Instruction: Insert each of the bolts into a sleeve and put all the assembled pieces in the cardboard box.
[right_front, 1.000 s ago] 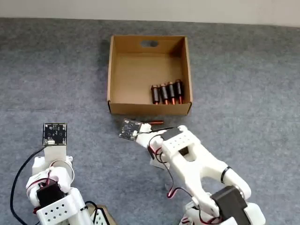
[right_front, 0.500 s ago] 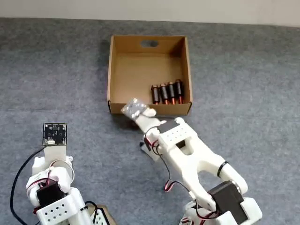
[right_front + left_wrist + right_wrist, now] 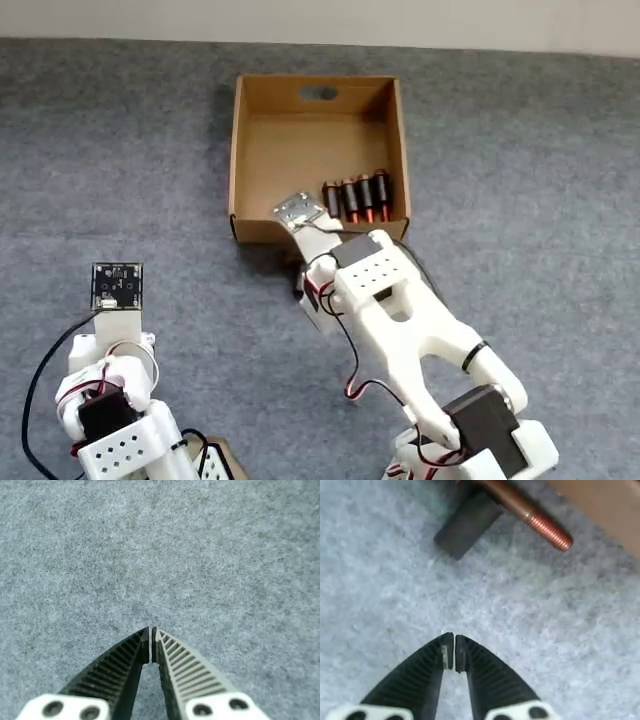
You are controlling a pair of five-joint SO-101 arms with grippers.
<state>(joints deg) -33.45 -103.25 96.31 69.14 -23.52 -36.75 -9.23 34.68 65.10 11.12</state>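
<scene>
The cardboard box (image 3: pixel 250 150) stands at the back middle of the carpet. Several assembled bolt-and-sleeve pieces (image 3: pixel 357 199) lie side by side in its near right corner. In the right wrist view, a copper bolt (image 3: pixel 526 514) lies across the end of a dark sleeve (image 3: pixel 466 523) on the carpet, beside the box wall (image 3: pixel 605 510). My right gripper (image 3: pixel 450 652) is shut and empty, a short way from them. The right arm (image 3: pixel 385 295) reaches up to the box's front wall. My left gripper (image 3: pixel 150 641) is shut over bare carpet, and the left arm (image 3: pixel 117 300) sits at the near left.
Grey carpet covers the whole table. Open carpet lies to the left and right of the box. A tan object (image 3: pixel 222 462) shows at the near edge beside the left arm's base.
The right arm has swung toward the box, its wrist now at the front wall, covering the bolt seen earlier on the carpet. The left arm has not moved.
</scene>
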